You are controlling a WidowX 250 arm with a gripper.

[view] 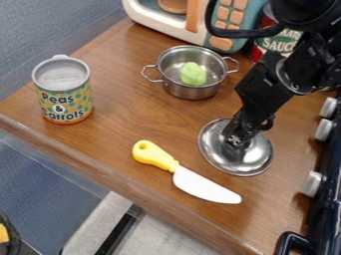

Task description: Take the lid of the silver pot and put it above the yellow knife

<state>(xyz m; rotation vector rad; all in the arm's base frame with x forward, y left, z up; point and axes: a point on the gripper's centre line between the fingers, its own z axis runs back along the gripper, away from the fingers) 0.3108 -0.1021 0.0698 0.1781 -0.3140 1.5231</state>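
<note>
- Claw (237, 141) pointed down over the middle of the metal lid (223, 161); whether it was apart, together or clamped on the lid, I could not tell.
- Its dark tip hid the lid's centre, so whatever grip the lid had there was hard to make out.
- That lid was just to the upper right of the yellow knife (154, 155), apart from it, and clear of the silver pot (193, 92); whether it touched the bench (110, 132) I could not tell.
- The arm (266, 82) slanted from the upper right corner down and leftward, its last section steeper, its upper part cut off by the frame.
- A black cable (230, 34) looped from it across the front of the toy microwave (226, 25), which was cut off at the top.
- Behind the arm, a red can (263, 44) was partly covered.
- The stove (329, 199) ran out of sight at the right edge.
- Inside the open pot lay a soft-looking green thing (193, 73), too vague to name.
- A patterned can (65, 99) stood upright at the left.
</note>
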